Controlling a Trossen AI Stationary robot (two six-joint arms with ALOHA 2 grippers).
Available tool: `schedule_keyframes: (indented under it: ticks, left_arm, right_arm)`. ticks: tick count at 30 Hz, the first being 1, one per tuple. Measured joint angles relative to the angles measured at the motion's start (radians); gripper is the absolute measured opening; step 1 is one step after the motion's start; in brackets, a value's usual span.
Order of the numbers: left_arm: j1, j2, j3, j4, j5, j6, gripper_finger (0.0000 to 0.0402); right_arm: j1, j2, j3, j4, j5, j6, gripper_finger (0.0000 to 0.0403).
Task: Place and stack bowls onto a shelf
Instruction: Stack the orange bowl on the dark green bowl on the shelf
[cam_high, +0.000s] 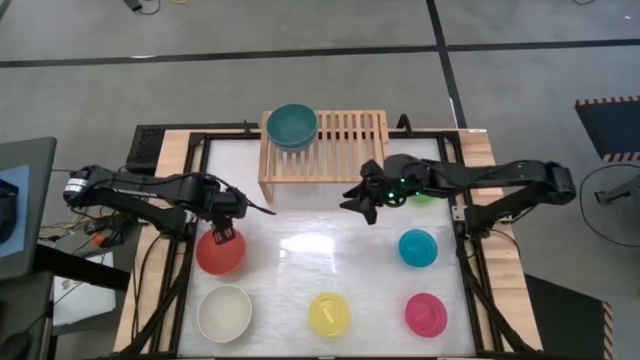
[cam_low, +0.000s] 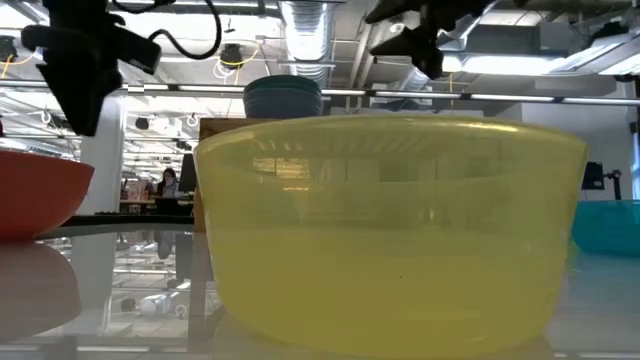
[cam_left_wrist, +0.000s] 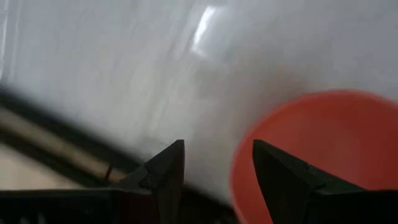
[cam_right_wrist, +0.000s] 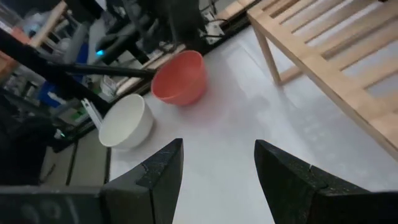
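Observation:
The light-wood shelf (cam_high: 335, 140) stands at the table's far middle. A dark teal bowl (cam_high: 292, 125) sits on its left end, seemingly nested in a bluish bowl; the stack also shows in the low view (cam_low: 283, 97). The red bowl (cam_high: 221, 254) stands on the table at the left. My left gripper (cam_high: 222, 232) is open just above the red bowl's far rim (cam_left_wrist: 239, 168), clear of it in the low view (cam_low: 85, 100). My right gripper (cam_high: 362, 203) is open and empty, in the air in front of the shelf's right part (cam_right_wrist: 219, 143).
On the table stand a cream white bowl (cam_high: 224, 313), a yellow bowl (cam_high: 329, 314), a magenta bowl (cam_high: 426, 314) and a cyan bowl (cam_high: 418, 247). A lime green bowl (cam_high: 427, 197) is partly hidden under my right arm. The shelf's middle and right slats (cam_high: 350, 130) are bare.

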Motion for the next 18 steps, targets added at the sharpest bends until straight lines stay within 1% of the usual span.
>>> schedule_keyframes:
  ticks: [1,3,5,8,11,18]
  left_arm:
    - [0.000,-0.015,-0.033,0.048,0.027,0.035,0.0171]
    - [-0.001,-0.040,-0.091,0.088,0.098,0.080,0.0166]
    - [0.000,-0.064,-0.144,0.082,0.134,0.098,0.0158]
    - [0.001,-0.090,-0.196,0.113,0.135,0.100,0.0145]
    - [0.003,-0.103,-0.238,0.120,0.132,0.117,0.0133]
    - [0.005,-0.084,-0.244,0.128,0.099,0.071,0.0104]
  right_arm:
    - [0.001,-0.008,-0.009,0.015,0.000,0.007,0.0224]
    - [0.011,-0.030,-0.022,0.040,0.000,0.017,0.0224]
    - [0.026,-0.051,-0.024,0.031,0.012,0.018,0.0224]
    - [0.037,-0.068,-0.024,0.011,0.049,-0.005,0.0224]
    - [0.025,-0.068,-0.024,0.013,0.072,-0.025,0.0224]
    - [-0.016,-0.042,-0.024,0.059,0.077,-0.025,0.0224]
